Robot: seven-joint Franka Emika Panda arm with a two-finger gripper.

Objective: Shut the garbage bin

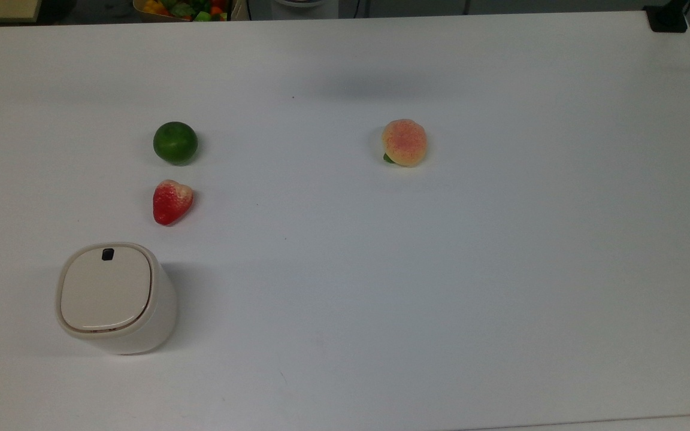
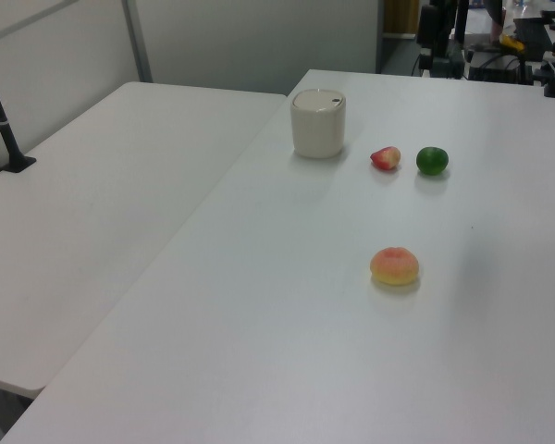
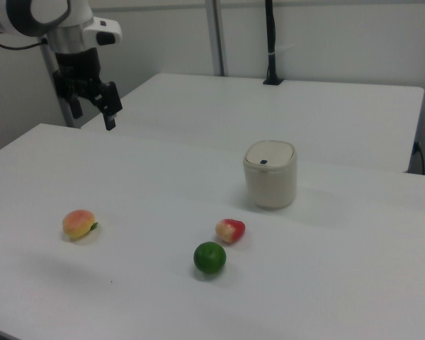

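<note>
Hand (image 3: 92, 112) hangs high with fingers apart, well clear of the strawberry (image 1: 171, 202), lime (image 1: 175, 142) and peach (image 1: 404, 142). Garbage bin (image 1: 116, 297) sits near the tabletop (image 1: 501, 269) corner, lid flat.

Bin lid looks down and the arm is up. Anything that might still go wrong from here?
1. The garbage bin lid looks flush, but a dark line shows along its lower edge in the top view; it may not be fully latched.
2. The end effector hangs open above the table; a descent toward the bin might clip the strawberry or lime beside it.
</note>
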